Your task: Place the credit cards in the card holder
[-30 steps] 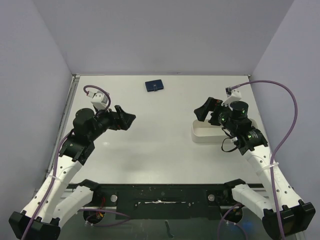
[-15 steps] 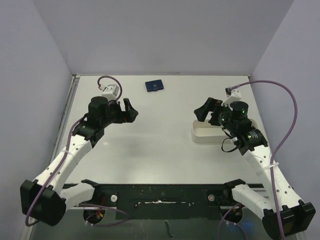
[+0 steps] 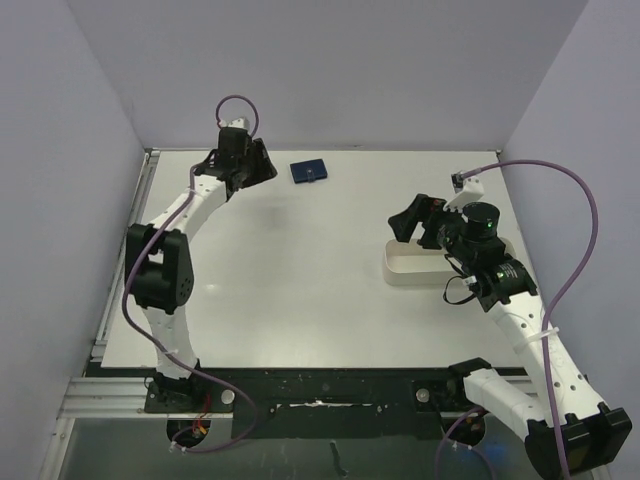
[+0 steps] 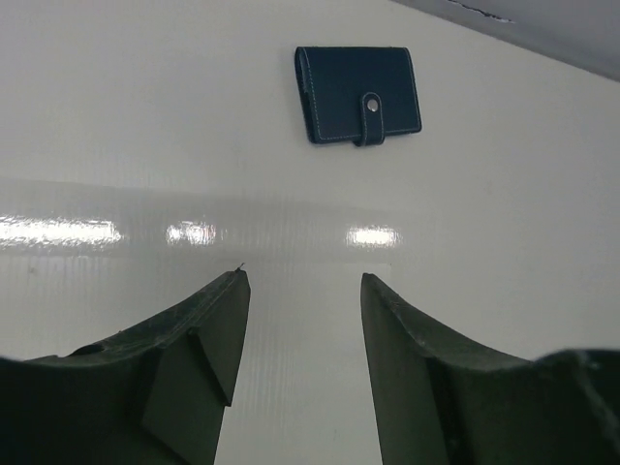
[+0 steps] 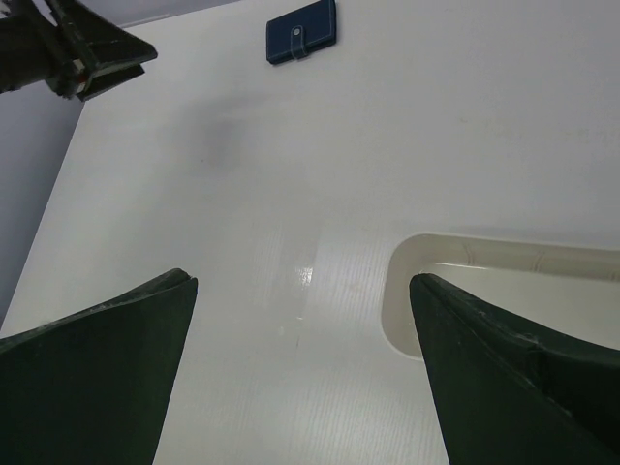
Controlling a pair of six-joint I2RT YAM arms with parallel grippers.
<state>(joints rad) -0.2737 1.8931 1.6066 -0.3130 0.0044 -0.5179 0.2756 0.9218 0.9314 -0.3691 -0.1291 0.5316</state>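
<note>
The card holder [image 3: 309,171] is a small navy wallet, closed with a snap tab, lying flat near the table's back edge. It also shows in the left wrist view as the card holder [image 4: 357,94] and in the right wrist view as the card holder [image 5: 301,31]. My left gripper [image 3: 265,167] hovers just left of it, open, with nothing between the fingers and bare table under the left gripper [image 4: 302,281]. My right gripper [image 3: 410,220] is open and empty over the left end of a white tray; the right gripper [image 5: 300,281] straddles the tray's rim. No credit cards are in view.
The white oblong tray [image 3: 402,272] lies at the right, mostly under the right arm; its rounded rim [image 5: 395,291] shows in the right wrist view. Grey walls close the back and both sides. The left gripper [image 5: 82,50] appears at the right wrist view's top left.
The left arm has stretched from mid-left far out to the back of the table, ending beside the card holder, and its jaws have narrowed somewhat. The right arm has not moved.
</note>
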